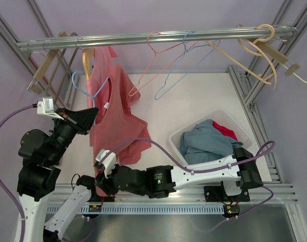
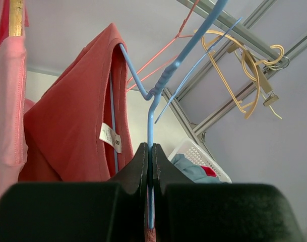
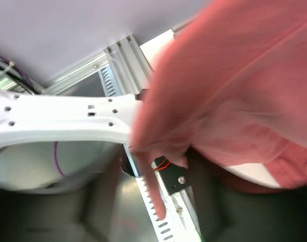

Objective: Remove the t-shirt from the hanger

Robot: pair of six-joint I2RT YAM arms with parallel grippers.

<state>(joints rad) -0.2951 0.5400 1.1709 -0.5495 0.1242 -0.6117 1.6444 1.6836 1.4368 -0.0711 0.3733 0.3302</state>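
A red t-shirt (image 1: 115,108) hangs at the left on a blue wire hanger (image 1: 93,93). My left gripper (image 1: 90,117) is shut on the hanger's wire. In the left wrist view the blue hanger (image 2: 152,113) runs up out of the closed left gripper (image 2: 151,151), with the t-shirt (image 2: 75,121) and its white label to the left. My right gripper (image 1: 103,169) is low at the shirt's bottom hem. In the blurred right wrist view its jaws stand apart, and a fold of the t-shirt (image 3: 229,85) droops into the gap of the right gripper (image 3: 153,201).
A white basket (image 1: 228,120) of blue and red clothes sits at the right. The rail (image 1: 153,36) carries a pink wire hanger (image 1: 152,63), a blue one (image 1: 186,68), beige ones (image 1: 259,48) and wooden ones (image 1: 45,65). A wooden hanger (image 1: 86,63) hangs right beside the shirt.
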